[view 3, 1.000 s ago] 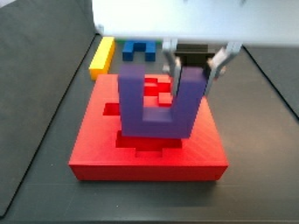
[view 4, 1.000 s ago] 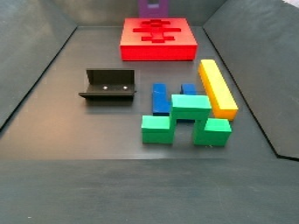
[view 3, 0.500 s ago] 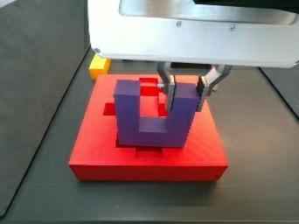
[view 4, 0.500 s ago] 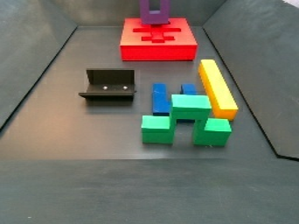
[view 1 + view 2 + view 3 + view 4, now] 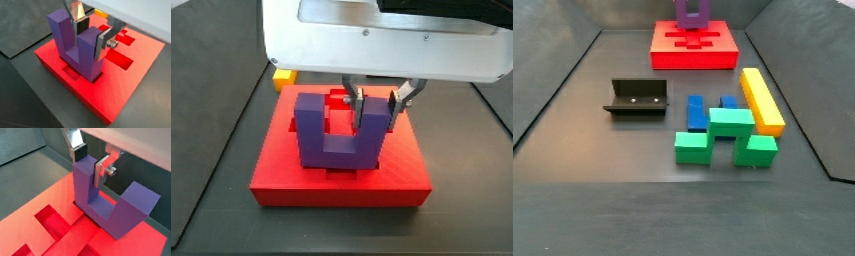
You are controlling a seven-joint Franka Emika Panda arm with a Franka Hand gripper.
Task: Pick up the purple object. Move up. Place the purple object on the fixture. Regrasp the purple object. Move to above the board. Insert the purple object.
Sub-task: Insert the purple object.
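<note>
The claw (image 5: 91,31) is above the board (image 5: 137,80) and grips one prong of the purple object (image 5: 77,47); its silver fingers (image 5: 101,170) press that prong from both sides. The purple object stands upright with prongs up, and its base is just over the dark recess of the board (image 5: 338,178). In a side view, the fixture (image 5: 636,98) is on the surface (image 5: 593,150), well apart from the board (image 5: 694,48). The yellow bar (image 5: 762,99), blue block (image 5: 698,107) and green blocks (image 5: 727,135) lie also on one side of the board, beside the fixture. On the board's other sides the surface is bare.
</note>
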